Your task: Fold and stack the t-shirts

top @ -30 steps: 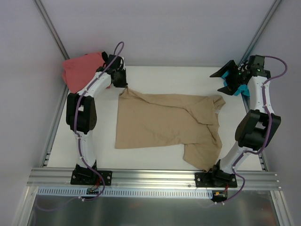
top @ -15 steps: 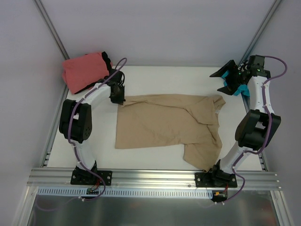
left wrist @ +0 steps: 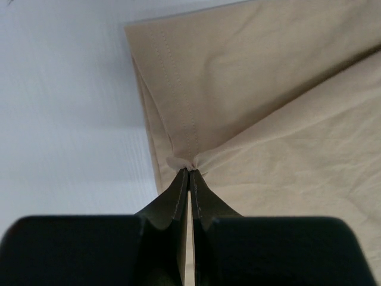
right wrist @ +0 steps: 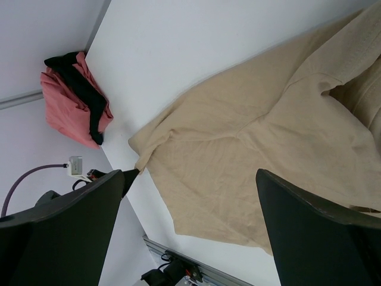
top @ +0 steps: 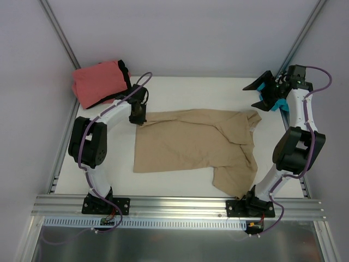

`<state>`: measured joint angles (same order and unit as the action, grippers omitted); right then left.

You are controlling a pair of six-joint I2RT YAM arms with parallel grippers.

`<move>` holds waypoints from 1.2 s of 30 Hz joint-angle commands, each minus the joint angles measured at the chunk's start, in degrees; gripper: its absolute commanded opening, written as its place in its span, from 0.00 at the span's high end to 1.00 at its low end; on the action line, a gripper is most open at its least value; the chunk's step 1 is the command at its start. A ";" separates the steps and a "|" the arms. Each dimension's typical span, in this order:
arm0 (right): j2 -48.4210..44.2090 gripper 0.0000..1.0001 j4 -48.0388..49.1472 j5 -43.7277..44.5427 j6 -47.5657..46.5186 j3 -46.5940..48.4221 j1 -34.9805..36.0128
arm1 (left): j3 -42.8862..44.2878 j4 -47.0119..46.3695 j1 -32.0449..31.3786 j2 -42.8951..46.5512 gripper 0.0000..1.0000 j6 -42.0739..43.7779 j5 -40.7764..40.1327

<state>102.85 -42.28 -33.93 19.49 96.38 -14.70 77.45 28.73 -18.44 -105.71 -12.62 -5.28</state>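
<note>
A white tabletop (top: pixel 185 90) fills the middle of the overhead view. Along its 6 o'clock edge runs a ribbed aluminium rail (top: pixel 174 203), with a white slotted strip (top: pixel 180 222) just below it and a shiny metal sheet (top: pixel 174 243) lower still. A narrower rail (top: pixel 61 150) borders the 9 o'clock edge. Pale walls (top: pixel 180 33) close in the far side, and two slanted metal posts rise at 11 o'clock (top: pixel 59 33) and 1 o'clock (top: pixel 306 31).

Top camera looks down on the whole table (top: pixel 163 183) from its near edge. Left wrist sits close on a corner of the tan shirt (left wrist: pixel 268 119), right wrist far off. All 3 views share that shirt.
</note>
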 commanded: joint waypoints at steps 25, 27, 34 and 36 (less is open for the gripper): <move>-1.69 0.01 0.88 -1.93 0.82 -0.14 1.08 | -6.26 -2.27 -1.16 5.77 0.01 -5.13 -1.25; -1.60 0.01 1.06 -2.01 1.08 -0.14 1.16 | -6.61 -3.68 -1.25 7.62 0.01 -6.44 4.04; -1.07 0.00 1.68 -2.54 1.43 -0.22 1.16 | -3.98 -5.96 -1.25 8.85 0.01 -5.40 6.58; -1.07 0.00 1.68 -2.63 1.34 -0.23 1.16 | -2.92 -6.93 -1.16 9.56 0.01 -5.13 5.72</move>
<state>102.85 -41.76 -34.98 20.36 96.05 -14.06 71.72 24.71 -19.18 -99.42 -18.35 -2.02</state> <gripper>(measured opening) 0.993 0.985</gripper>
